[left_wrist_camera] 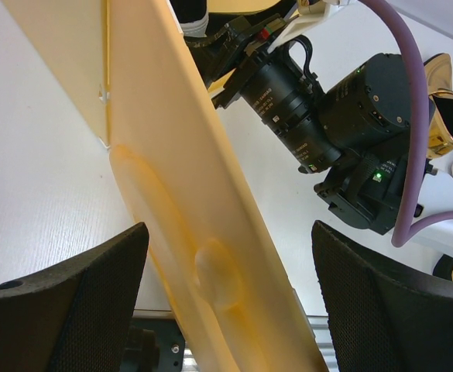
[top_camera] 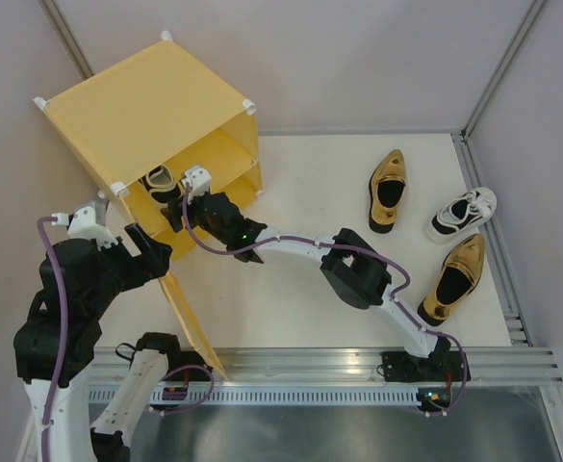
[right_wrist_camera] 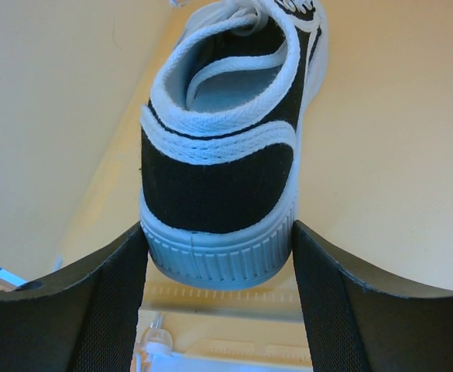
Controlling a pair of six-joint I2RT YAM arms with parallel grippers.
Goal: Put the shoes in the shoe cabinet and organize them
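The yellow shoe cabinet (top_camera: 146,106) stands at the far left with its door (top_camera: 190,318) swung open toward me. My right gripper (top_camera: 180,199) reaches into the cabinet mouth, shut on the heel of a white-and-black sneaker (top_camera: 158,181). In the right wrist view the fingers (right_wrist_camera: 110,302) press both sides of the sneaker's sole (right_wrist_camera: 222,155), heel slightly above the yellow floor (right_wrist_camera: 396,155). My left gripper (top_camera: 141,243) is open and straddles the door's edge (left_wrist_camera: 195,232) without touching it. The other sneaker (top_camera: 462,214) and two gold slip-ons (top_camera: 389,190) (top_camera: 452,279) lie on the table at right.
The right arm (top_camera: 358,274) stretches across the table from its base (top_camera: 425,371) to the cabinet. Its wrist camera (left_wrist_camera: 288,108) sits close beside the door. Grey walls close off the back and right sides, and a metal rail (top_camera: 358,361) runs along the near edge.
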